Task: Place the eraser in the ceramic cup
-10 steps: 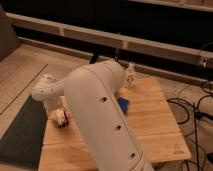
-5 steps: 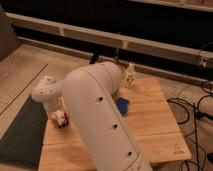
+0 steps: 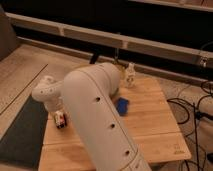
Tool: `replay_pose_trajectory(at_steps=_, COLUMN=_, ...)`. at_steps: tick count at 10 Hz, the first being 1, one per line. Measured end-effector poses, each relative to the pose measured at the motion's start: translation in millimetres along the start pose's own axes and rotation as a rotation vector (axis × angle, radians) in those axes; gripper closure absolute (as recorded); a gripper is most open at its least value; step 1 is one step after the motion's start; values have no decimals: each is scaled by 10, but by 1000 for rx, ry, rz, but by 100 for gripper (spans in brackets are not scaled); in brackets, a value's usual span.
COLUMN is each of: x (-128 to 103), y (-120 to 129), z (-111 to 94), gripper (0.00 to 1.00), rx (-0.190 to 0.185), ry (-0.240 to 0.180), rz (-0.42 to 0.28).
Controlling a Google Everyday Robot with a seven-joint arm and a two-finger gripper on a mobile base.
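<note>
Filling the view: the arm (image 3: pixel 97 115), a broad white limb rising from the bottom edge over the middle of the table, then bending left and down to its wrist.
Table: the wooden table (image 3: pixel 155 125), pale slatted top, carries everything I care about.
Floor mat: a dark mat (image 3: pixel 22 130) lies on the floor along the table's left side as I see it.
Ceramic cup: I cannot find the ceramic cup, and I judge that the arm hides it.
Blue block: the blue block (image 3: pixel 121 106) lies flat just right of the arm, and I leave it alone.
Figure: a small whitish figure (image 3: pixel 130 75) stands upright near the far edge, apart from the block.
Gripper: the gripper (image 3: pixel 58 116) points down, low over the table's near left part, jaws drawn together, and it appears to pinch the eraser.
Eraser: the eraser (image 3: pixel 61 121) sits right at the fingertips, its red and black end showing. I cannot tell whether it touches the wood.
Handling: I expect it to be light, fairly stiff, rubbery enough not to slip, and not fragile.
Hold: across the narrow width near the middle, so it hangs level and does not pivot.
</note>
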Motion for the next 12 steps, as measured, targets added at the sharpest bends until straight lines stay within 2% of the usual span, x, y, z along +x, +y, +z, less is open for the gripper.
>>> replay_pose_trajectory(at_steps=1, x=-74, y=-97, z=-103, gripper=100, rx=33, ry=-22, rz=14)
replay_pose_trajectory(at_steps=3, x=-172, y=-282, z=-353, gripper=100, rx=76, ry=-66, rz=27)
replay_pose_trajectory(at_steps=4, x=-197, y=-422, z=-547, gripper=100, rx=94, ry=-90, rz=35)
replay_pose_trajectory(at_steps=7, x=-157, y=-1005, z=-1080, gripper=100, rx=151, ry=-135, rz=58)
replay_pose_trajectory(at_steps=10, x=-103, y=-1573, z=-1398, gripper=100, rx=206, ry=-166, rz=94)
replay_pose_trajectory(at_steps=11, x=-108, y=-1825, z=-1515, gripper=100, rx=249, ry=-189, rz=106)
replay_pose_trajectory(at_steps=12, x=-121, y=-1977, z=-1584, gripper=100, rx=283, ry=-207, rz=116)
